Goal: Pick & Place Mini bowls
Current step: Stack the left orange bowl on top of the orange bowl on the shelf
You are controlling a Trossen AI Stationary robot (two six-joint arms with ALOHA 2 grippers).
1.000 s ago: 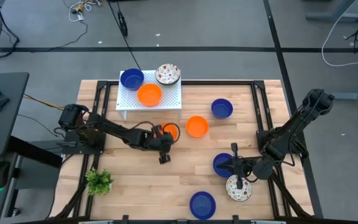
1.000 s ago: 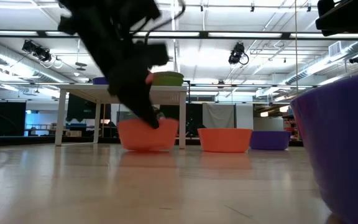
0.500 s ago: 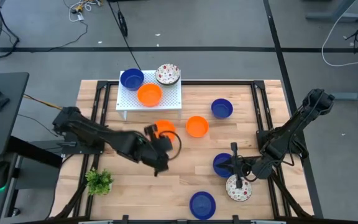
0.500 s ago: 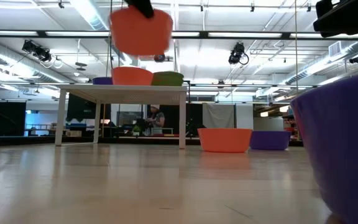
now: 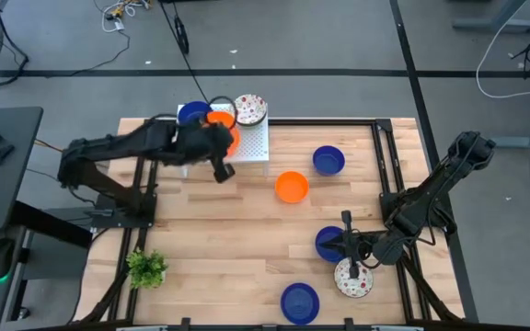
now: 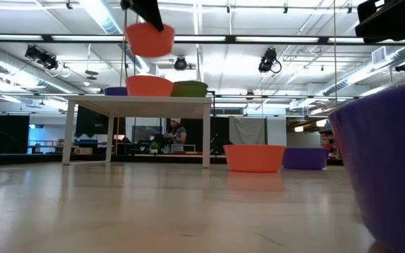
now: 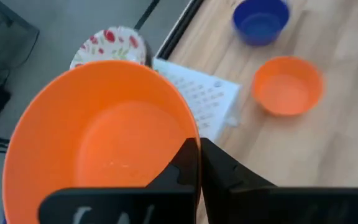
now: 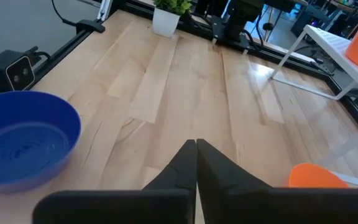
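Nearest, a blue bowl (image 5: pixel 299 302) sat at the table's near edge, right of centre, with a small green plant (image 5: pixel 145 268) off at the near left. Just beyond, a speckled white bowl (image 5: pixel 353 279) lay right of that blue one, and the right gripper (image 5: pixel 347 222) waited above the table beside it, fingers pressed together on nothing. Another blue bowl (image 5: pixel 329 242) sat just beside the right gripper, touching or nearly touching the speckled one. Mid-table, an orange bowl (image 5: pixel 291 187) rested alone on the wood, and a third blue bowl (image 5: pixel 328 160) lay farther back to its right, well apart from it.

At the far left stood the white perforated rack (image 5: pixel 251 145), carrying a blue bowl (image 5: pixel 189 113) on its left part and a second speckled bowl (image 5: pixel 249 109) at its far right corner. In the low view an orange bowl (image 6: pixel 148 85) also sat on the rack top. The left gripper (image 5: pixel 217 168) was up over the rack, fingers (image 7: pixel 185 168) clamped tight on the rim of another orange bowl (image 7: pixel 101 140), held in the air above the one on the rack, clear of it. In the left wrist view the held bowl sat roughly upright with its open side facing the camera.
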